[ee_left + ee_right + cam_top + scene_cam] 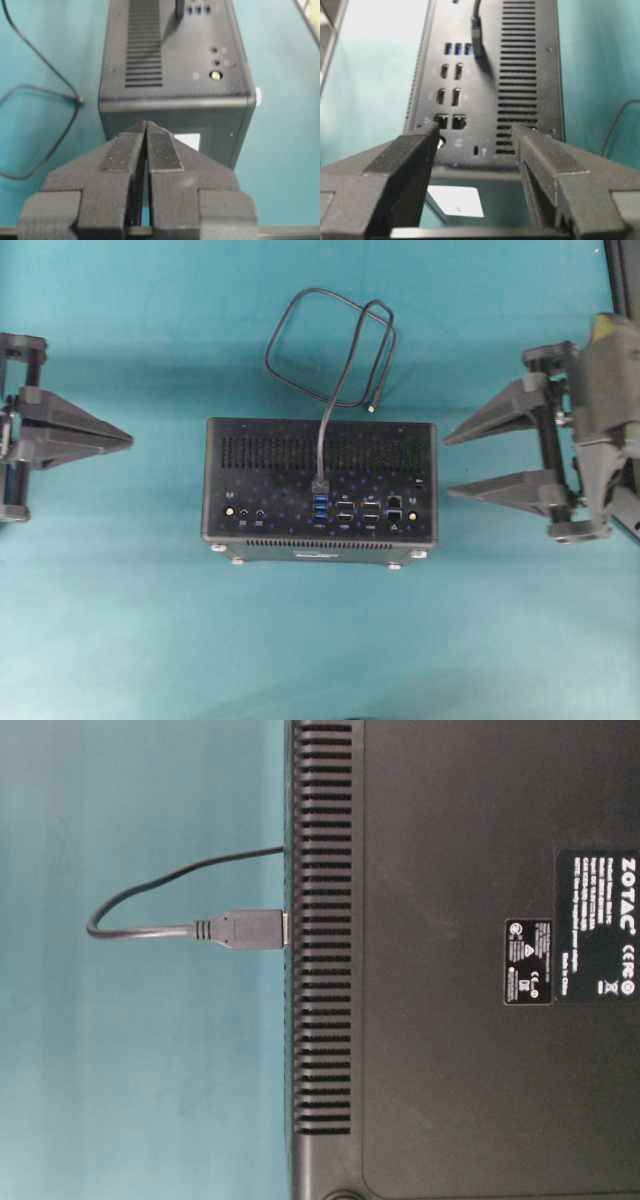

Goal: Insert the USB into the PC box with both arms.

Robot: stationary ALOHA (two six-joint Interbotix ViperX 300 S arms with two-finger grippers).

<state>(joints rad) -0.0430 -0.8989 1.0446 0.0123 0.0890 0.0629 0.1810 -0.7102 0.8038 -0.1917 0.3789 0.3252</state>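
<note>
The black PC box [240, 455] lies flat in the middle of the teal table, port side up. The USB plug [320, 484] stands in the top port of the blue column, and its thin cable [300, 310] loops behind the box, ending in a small silvery tip [372, 407]. The table-level view shows the plug [250, 929] seated against the box [450, 1020]. My left gripper [128, 438] is shut and empty, well left of the box; its tips [146, 123] point at the box's end wall [175, 50]. My right gripper [450, 466] stands open and empty just right of the box [485, 75].
A dark frame post [625, 280] runs along the table's far right edge. The loose cable loop [45, 85] lies on the cloth beside the box. A white label [455, 200] shows on the box's end wall between my right fingers.
</note>
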